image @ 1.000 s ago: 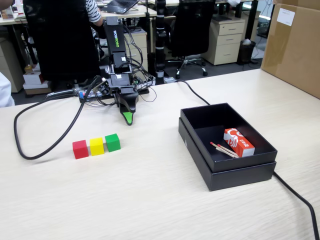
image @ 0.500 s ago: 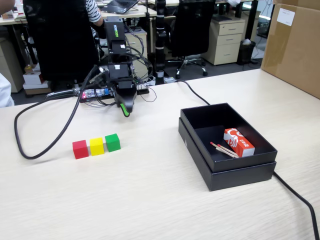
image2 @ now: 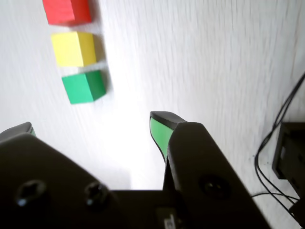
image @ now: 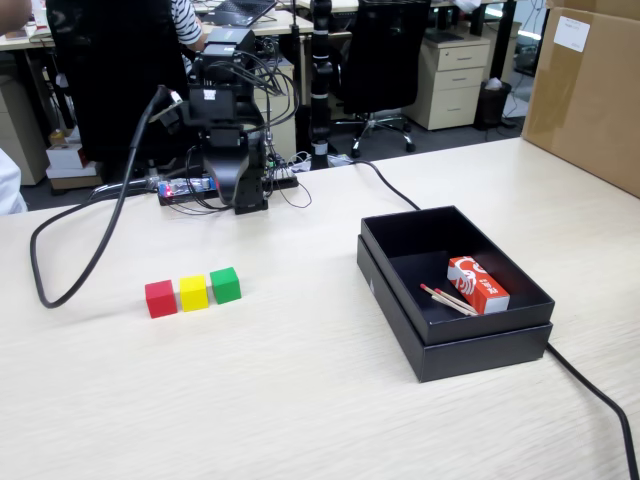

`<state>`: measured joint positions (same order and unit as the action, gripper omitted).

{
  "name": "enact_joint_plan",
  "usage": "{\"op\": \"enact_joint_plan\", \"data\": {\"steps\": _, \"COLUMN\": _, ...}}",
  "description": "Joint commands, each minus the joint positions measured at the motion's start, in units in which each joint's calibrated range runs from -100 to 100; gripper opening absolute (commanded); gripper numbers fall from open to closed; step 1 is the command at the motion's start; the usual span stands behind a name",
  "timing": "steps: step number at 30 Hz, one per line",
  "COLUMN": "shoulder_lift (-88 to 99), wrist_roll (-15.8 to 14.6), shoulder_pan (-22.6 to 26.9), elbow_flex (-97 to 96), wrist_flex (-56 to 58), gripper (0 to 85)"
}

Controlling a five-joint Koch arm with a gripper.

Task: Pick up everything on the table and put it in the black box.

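- Green-padded hand hangs above the pale wood-grain surface, jaws spread wide apart, nothing between them.
- Green cube sits nearest the hand in the wrist view, just beyond the fingertips and apart from them; in the fixed view the green cube lies in front of the raised hand.
- Yellow cube comes next in the row, just beside the green one, then the red cube farthest out, partly cut by the frame edge.
- Black box stands well away to the right of the hand in the fixed view, open, with an orange-and-white matchbox and loose matchsticks inside.
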<state>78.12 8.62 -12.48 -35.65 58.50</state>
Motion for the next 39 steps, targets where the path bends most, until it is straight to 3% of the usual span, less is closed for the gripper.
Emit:
{"op": "enact_joint_plan", "data": {"steps": 1, "shoulder_lift": -8.9, "wrist_roll": 3.0, "shoulder_pan": -3.0, "elbow_flex": 9.4, "wrist_flex": 0.1, "gripper": 46.9}}
{"op": "enact_joint_plan", "data": {"steps": 6, "shoulder_lift": -29.1, "wrist_roll": 7.3, "shoulder_pan": -7.6, "elbow_flex": 22.5, "wrist_flex": 0.1, "gripper": 46.9}}
{"op": "enact_joint_plan", "data": {"steps": 13, "shoulder_lift": -43.6, "wrist_roll": 11.5, "shoulder_pan": -9.8, "elbow_flex": 29.8, "wrist_flex": 0.1, "gripper": 46.9}}
{"op": "enact_joint_plan", "data": {"steps": 39, "shoulder_lift": -75.3, "wrist_roll": 10.8, "shoulder_pan": -8.4, "elbow_flex": 42.8, "wrist_flex": -0.1, "gripper": 46.9}}
